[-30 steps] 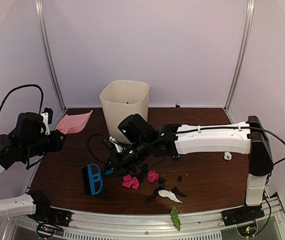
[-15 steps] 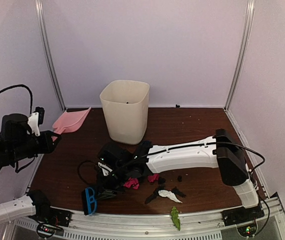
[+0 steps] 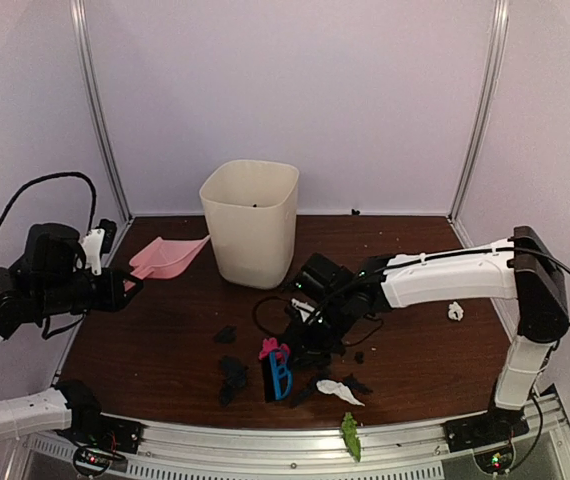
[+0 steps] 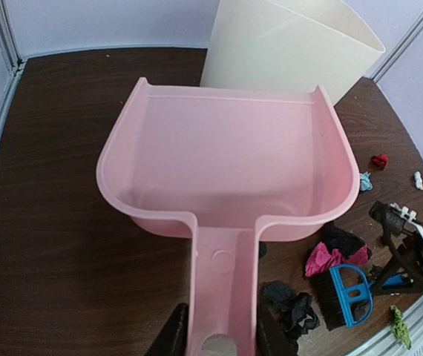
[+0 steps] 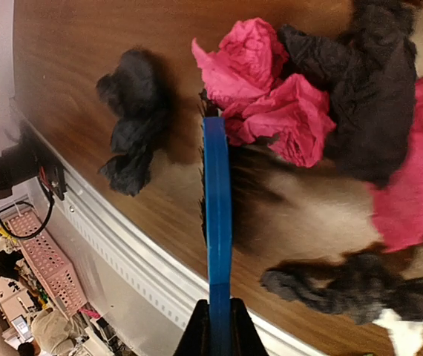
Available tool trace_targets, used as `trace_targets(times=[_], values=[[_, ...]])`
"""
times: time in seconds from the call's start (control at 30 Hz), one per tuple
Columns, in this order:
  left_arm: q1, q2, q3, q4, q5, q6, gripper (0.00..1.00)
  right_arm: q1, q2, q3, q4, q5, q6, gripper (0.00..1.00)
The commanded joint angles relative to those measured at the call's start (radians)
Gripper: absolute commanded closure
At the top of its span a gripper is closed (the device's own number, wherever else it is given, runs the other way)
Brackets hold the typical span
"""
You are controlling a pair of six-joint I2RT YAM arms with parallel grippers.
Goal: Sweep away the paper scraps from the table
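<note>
the bin (image 3: 250,222) stands far centre, the dustpan (image 3: 168,258) held just left of it. the right arm (image 3: 445,276) stretches from the right to the near centre, where the brush (image 3: 276,372) and paper scraps (image 3: 231,375) crowd. open table (image 3: 135,340) wood lies near left and far right.

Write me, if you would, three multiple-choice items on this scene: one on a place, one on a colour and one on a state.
1. Where does the green scrap lie?
A. at the back wall
B. on the front metal rail
C. at the left wall

2. What colour is the brush in the right gripper?
A. yellow
B. white
C. blue

3. What state is the dustpan in?
A. empty, its handle between the left gripper fingers
B. full of scraps
C. turned upside down

Answers:
1 B, since the green wad sits on the silver strip below the wood.
2 C, since the right wrist view shows a blue handle.
3 A, since the pan's inside is bare pink.
</note>
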Motion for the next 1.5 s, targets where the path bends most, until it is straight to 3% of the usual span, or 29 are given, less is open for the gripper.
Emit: trace_targets(times=[0.0, 0.27, 0.43, 0.63, 0.77, 0.93, 1.17, 1.47], values=[[0.000, 0.047, -0.029, 0.097, 0.055, 0.021, 0.85, -0.100, -0.059, -0.066, -0.111, 0.072, -0.138, 1.00], [-0.047, 0.125, -0.020, 0.112, 0.065, 0.046, 0.86, -0.328, -0.075, -0.052, -0.278, 0.122, -0.376, 1.00], [-0.072, 0.123, 0.002, 0.092, 0.050, 0.052, 0.87, -0.391, -0.085, 0.019, -0.390, 0.137, -0.502, 1.00], [-0.072, 0.116, 0.009, 0.091, -0.044, 0.021, 0.88, -0.332, -0.146, 0.100, -0.330, -0.144, -0.540, 1.00], [-0.072, 0.129, 0.012, 0.092, -0.102, 0.009, 0.89, -0.216, -0.104, 0.154, -0.245, -0.231, -0.496, 1.00], [-0.072, 0.140, 0.016, 0.092, -0.137, 0.009, 0.89, -0.116, 0.031, 0.227, -0.111, -0.238, -0.378, 1.00], [-0.072, 0.120, 0.016, 0.090, -0.152, 0.001, 0.89, -0.025, 0.247, 0.383, -0.046, -0.254, -0.300, 1.00], [-0.073, 0.146, 0.038, 0.091, -0.049, 0.060, 0.89, -0.093, 0.174, 0.190, -0.097, -0.121, -0.326, 1.00]])
